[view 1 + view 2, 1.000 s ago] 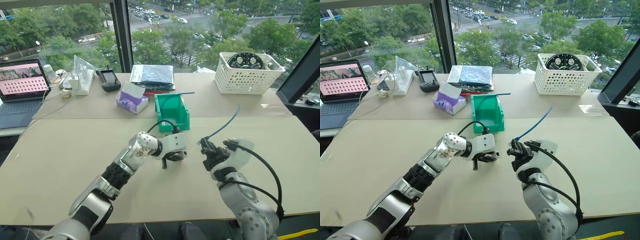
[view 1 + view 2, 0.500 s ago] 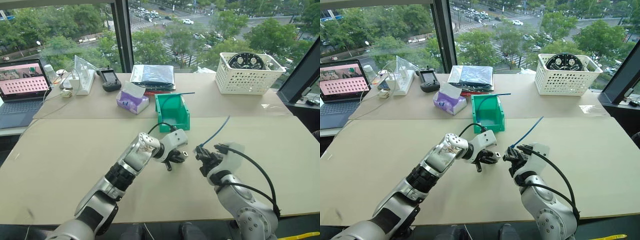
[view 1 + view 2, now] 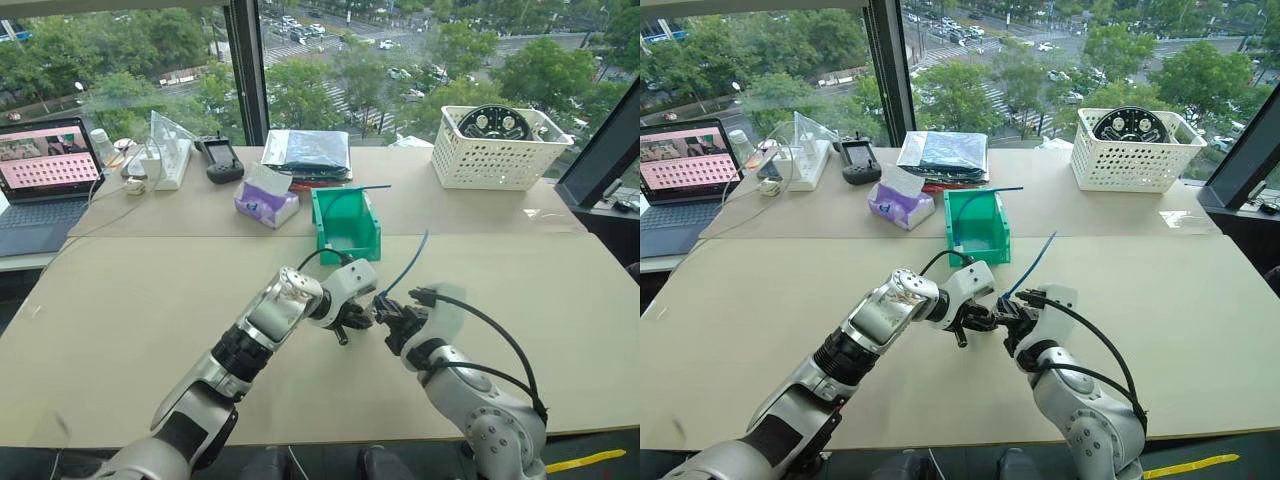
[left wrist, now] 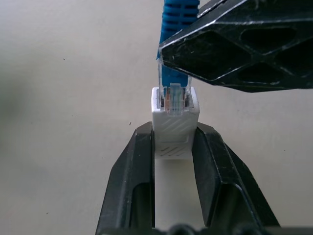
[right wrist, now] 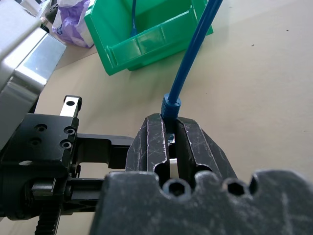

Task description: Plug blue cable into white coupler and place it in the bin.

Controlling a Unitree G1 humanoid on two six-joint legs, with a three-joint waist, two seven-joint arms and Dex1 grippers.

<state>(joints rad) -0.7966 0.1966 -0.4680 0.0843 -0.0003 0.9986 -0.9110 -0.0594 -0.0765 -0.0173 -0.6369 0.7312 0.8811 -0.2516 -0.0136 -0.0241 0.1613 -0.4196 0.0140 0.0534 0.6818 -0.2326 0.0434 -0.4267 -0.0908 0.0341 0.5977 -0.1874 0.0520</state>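
Between my two grippers, above the tan table (image 3: 120, 330), the plug meets the socket. My left gripper (image 4: 173, 147) has its two black fingers (image 4: 132, 181) pressed against the sides of the white coupler (image 4: 175, 128), which stands out past their tips with its socket end away from me. The clear plug of the blue cable (image 4: 176, 19) sits in that opening; I can see its coloured wires through the plastic, but I cannot tell how far in it has gone. My right gripper (image 5: 172, 128) is pinched narrow on the cable's blue boot just behind the plug, and one of its fingers crosses over the cable in my left wrist view, hiding part of the boot. From my right wrist the plug itself is buried between my fingers, with just a sliver of white showing in the slot. Beyond my fingertips the cable rises free toward the bin (image 3: 345, 226), which stands near, apart from both grippers. A second, darker cable droops into the bin; its far end is cut off from sight.
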